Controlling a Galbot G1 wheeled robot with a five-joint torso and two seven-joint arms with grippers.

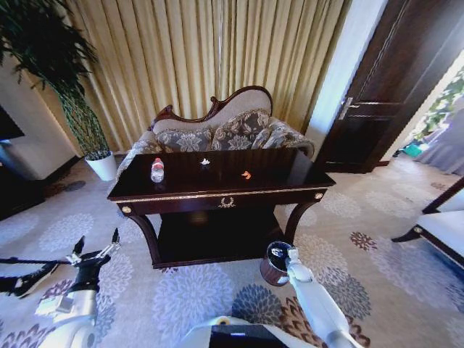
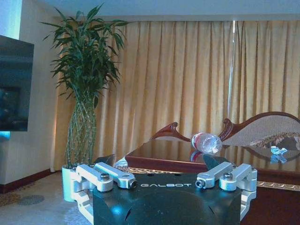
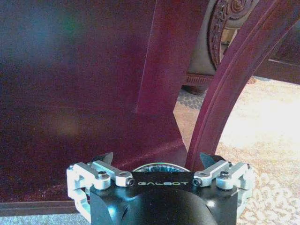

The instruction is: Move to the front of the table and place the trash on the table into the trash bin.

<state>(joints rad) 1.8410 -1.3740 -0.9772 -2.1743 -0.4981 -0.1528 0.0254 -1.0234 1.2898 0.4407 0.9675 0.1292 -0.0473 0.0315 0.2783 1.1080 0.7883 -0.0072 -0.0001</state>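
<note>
The dark glossy table stands ahead, carrying a clear plastic bottle on its left part, a white paper scrap near the far middle and an orange scrap right of centre. The trash bin sits on the carpet by the table's right front leg. The right tool, fingers spread, hangs over the bin's rim. The left tool, also spread, waits low at the near left.
</note>
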